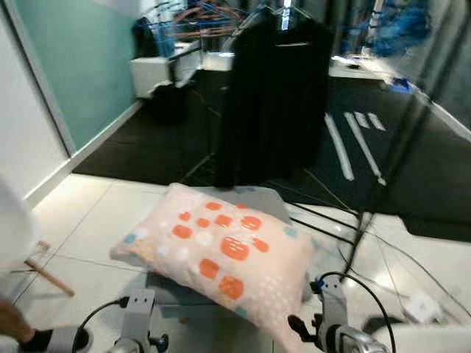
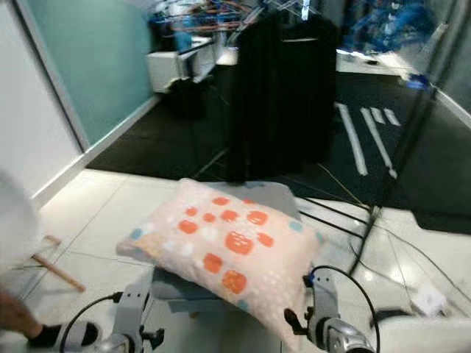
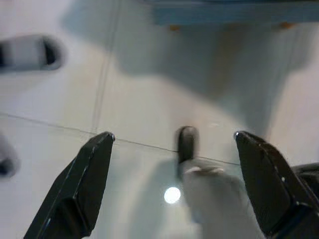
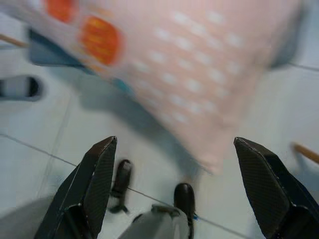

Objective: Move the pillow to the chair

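A peach pillow point(image 1: 221, 254) with orange and white spots lies across the grey seat of a low chair point(image 1: 261, 197), overhanging its front edge. My two arms reach down in front of the chair, the left arm point(image 1: 136, 320) under the pillow's left part and the right arm point(image 1: 331, 320) beside its right corner. In the left wrist view my left gripper point(image 3: 172, 137) is open over the pale floor tiles, with the chair's edge point(image 3: 224, 10) beyond it. My right gripper point(image 4: 174, 142) is open too, with nothing between its fingers. It sits just beside the pillow point(image 4: 199, 64).
A black garment point(image 1: 276, 95) hangs on a rack behind the chair. Cables point(image 1: 368, 243) run over the floor at the right. A wooden leg of a white chair shows at the left. A person's foot point(image 1: 29, 340) is at the lower left. A dark mat point(image 1: 412, 147) covers the far floor.
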Motion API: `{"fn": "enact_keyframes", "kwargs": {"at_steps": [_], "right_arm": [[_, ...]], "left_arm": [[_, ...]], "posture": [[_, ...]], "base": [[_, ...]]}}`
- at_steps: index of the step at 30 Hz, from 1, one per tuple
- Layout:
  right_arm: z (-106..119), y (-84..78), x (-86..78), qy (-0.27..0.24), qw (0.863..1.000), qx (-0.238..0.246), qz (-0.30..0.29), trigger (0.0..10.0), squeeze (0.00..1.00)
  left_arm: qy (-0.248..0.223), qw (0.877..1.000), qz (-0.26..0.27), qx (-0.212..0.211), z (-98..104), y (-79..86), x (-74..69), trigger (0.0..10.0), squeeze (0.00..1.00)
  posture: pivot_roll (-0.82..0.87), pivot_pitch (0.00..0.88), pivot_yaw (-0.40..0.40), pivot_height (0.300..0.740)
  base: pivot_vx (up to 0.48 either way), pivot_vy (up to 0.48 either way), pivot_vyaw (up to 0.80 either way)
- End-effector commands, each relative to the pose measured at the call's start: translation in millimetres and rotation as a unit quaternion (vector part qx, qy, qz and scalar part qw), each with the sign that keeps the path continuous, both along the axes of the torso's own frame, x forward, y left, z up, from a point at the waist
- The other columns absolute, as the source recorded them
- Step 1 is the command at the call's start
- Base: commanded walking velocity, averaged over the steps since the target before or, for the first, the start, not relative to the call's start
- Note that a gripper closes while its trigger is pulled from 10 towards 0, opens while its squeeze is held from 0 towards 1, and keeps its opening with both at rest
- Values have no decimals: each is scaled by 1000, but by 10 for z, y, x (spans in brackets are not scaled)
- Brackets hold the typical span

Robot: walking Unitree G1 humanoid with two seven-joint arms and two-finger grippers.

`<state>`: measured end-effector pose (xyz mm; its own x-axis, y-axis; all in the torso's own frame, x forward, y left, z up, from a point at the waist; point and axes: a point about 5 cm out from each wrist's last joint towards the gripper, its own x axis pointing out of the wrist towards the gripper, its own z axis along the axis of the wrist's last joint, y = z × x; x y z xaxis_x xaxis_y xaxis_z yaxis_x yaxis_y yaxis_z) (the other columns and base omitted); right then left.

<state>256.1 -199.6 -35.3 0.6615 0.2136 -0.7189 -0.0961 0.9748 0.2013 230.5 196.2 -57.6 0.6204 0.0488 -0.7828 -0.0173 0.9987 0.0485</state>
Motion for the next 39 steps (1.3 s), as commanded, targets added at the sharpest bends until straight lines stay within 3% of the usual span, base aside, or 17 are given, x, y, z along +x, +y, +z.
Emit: {"fn": "enact_keyframes", "kwargs": {"at_steps": [1, 9, 18, 23, 39], "right_arm": [[-29, -43, -46, 9, 1000, -7, -2, 10000, 0], [-26, -77, -39, 4, 999, -30, -18, 10000, 0], [-23, -75, -41, -4, 1000, -22, -20, 10000, 0], [-24, -84, -44, -1, 999, -32, -7, 10000, 0], [-43, -102, -66, 6, 999, -40, -23, 10000, 0]], "left_arm": [[4, 1000, -8, -2, -18, -37, -18, 10000, 0], [5, 1000, -18, -4, -15, -43, -14, 10000, 0], [6, 1000, -23, -9, -21, -59, -20, 10000, 0], [4, 1000, -14, -7, -26, -58, -28, 10000, 0], [6, 1000, -17, -1, -32, -50, -39, 10000, 0]], "posture": [[-170, 32, -53, 738], [-172, 31, -53, 738], [-171, 22, -56, 738], [-171, 18, -57, 738], [-170, 7, -53, 738]], "base": [[0, 0, 763], [0, 0, 471], [0, -425, 0], [0, 0, 789], [0, 0, 0]]}}
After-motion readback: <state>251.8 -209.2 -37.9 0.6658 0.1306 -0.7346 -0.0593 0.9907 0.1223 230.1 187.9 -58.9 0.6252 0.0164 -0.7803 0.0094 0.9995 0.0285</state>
